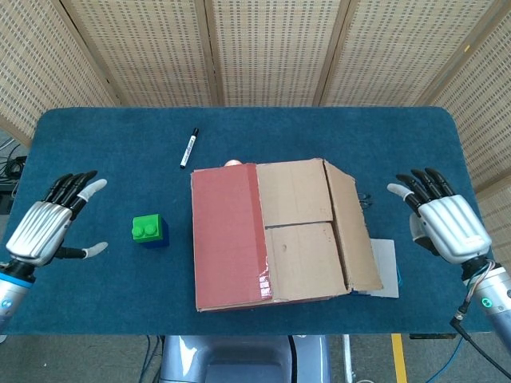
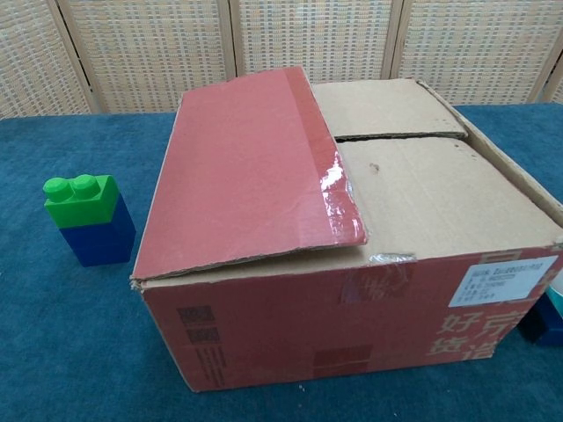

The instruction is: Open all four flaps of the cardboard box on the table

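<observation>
A: Where are the hands?

B: The left hand hovers over the blue table at its left edge, fingers spread, holding nothing. The right hand hovers at the table's right edge, fingers also apart and empty, well clear of the cardboard box.

A: And the box?

B: It sits right of centre, toward the table's near edge. In the head view the red flap lies flat over the left half; 2 brown inner flaps show beside it, meeting at a seam that runs left to right. The right outer flap is folded out and hangs down the right side.

A: Which way does the box run?

B: Its long axis looks to run from the near edge toward the back, and the red flap's free edge runs the same way, facing right.

A: So the next step?

B: Likely the red flap. I'd bring the left hand in, hook fingertips under that free edge near its middle, and swing it leftward over its hinge, keeping clear of the green-and-blue toy brick. The marker lies behind the box, out of the way.
</observation>
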